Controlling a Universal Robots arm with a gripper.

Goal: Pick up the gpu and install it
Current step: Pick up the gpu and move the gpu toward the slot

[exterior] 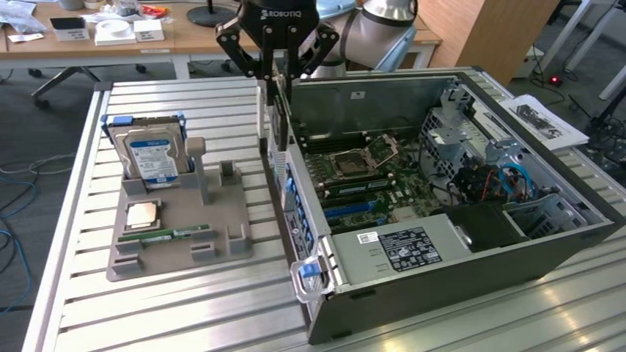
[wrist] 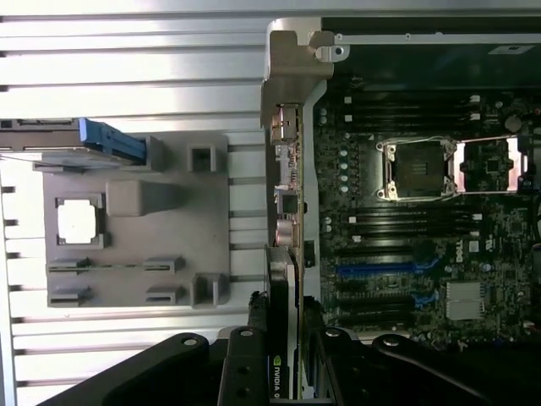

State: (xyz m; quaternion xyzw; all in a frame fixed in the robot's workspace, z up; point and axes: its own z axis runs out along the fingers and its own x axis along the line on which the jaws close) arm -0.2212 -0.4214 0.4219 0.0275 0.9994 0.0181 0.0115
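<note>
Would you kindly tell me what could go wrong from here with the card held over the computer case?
The gpu hangs edge-down in the gripper right above the case's rear wall; lowered there, it may strike the wall. The blue slot on the motherboard lies to one side of the card, so a slightly off approach could jam the connector edge.
</note>
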